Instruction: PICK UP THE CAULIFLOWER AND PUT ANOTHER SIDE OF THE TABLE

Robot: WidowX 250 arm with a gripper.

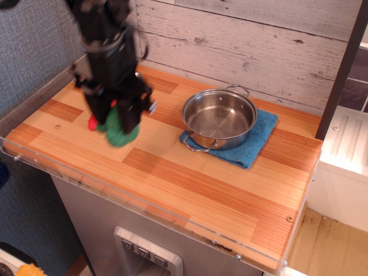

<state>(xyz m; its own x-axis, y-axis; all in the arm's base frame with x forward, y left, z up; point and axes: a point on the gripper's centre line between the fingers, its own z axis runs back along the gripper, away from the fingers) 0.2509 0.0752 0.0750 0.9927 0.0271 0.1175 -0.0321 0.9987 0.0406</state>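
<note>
The green cauliflower [119, 131] is held between the fingers of my black gripper [117, 118], above the left part of the wooden table [190, 184]. The gripper is shut on it. I cannot tell if the cauliflower touches the table top. The arm comes down from the upper left and hides most of the red-handled spoon [92, 122], of which only a red tip, a bit of red between the fingers and the edge of the metal bowl show.
An empty steel pot [219, 119] with two handles stands on a blue cloth [253, 145] at the back right. A dark post stands behind the arm at the back left. A clear acrylic rim [40, 98] runs along the table's left and front edges.
</note>
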